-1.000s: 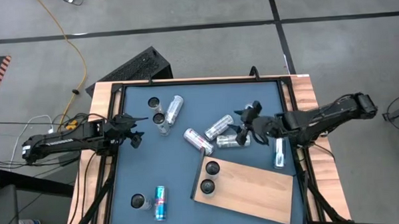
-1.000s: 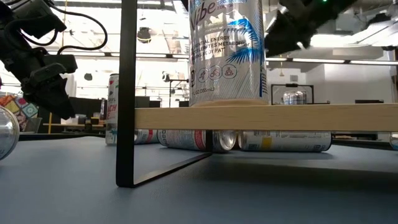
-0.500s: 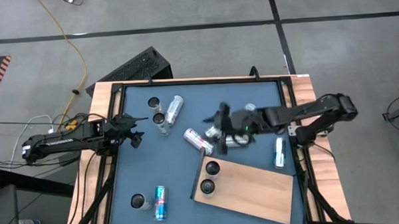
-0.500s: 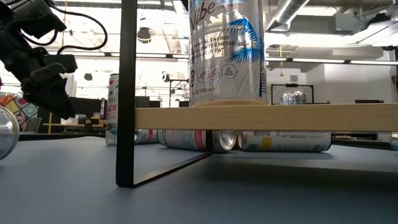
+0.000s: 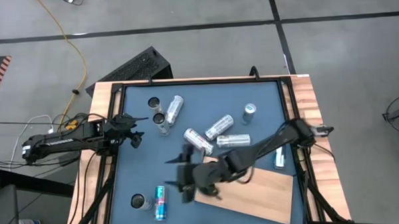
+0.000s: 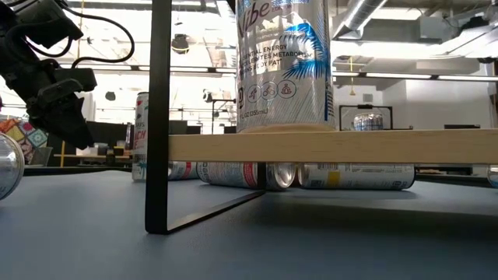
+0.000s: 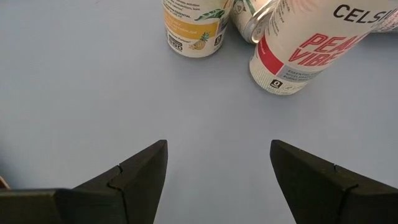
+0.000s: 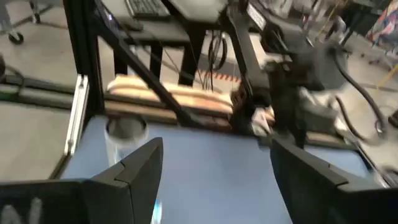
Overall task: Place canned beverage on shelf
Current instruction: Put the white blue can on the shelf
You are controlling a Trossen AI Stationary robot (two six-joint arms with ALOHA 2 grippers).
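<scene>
The shelf [image 5: 255, 190], a light wooden board on a thin black stand, sits at the table's near right; in the low view it carries an upright can [image 6: 284, 66]. Several cans lie or stand on the blue-grey tabletop, among them a lying group [image 5: 217, 132] at mid-table and a blue lying can [image 5: 160, 202] near the front left. My right gripper [image 5: 177, 176] [image 8: 214, 180] hangs open and empty above the table, just left of the shelf's left end. My left gripper [image 5: 135, 131] [image 7: 217, 168] waits open at the left edge, short of two cans [image 7: 305, 43].
An upright can [image 5: 137, 202] stands beside the blue one at the near left. Another upright can [image 5: 250, 111] stands at the far right, and one lies by the right rail [image 5: 279, 156]. My right arm [image 5: 267, 149] stretches across the shelf's far end.
My right gripper has swept from the lying cans at the table's mid-right toward the near left, rising a little and rolling, and now hangs past the shelf's left end. It has stayed open and carries nothing. No can has moved.
</scene>
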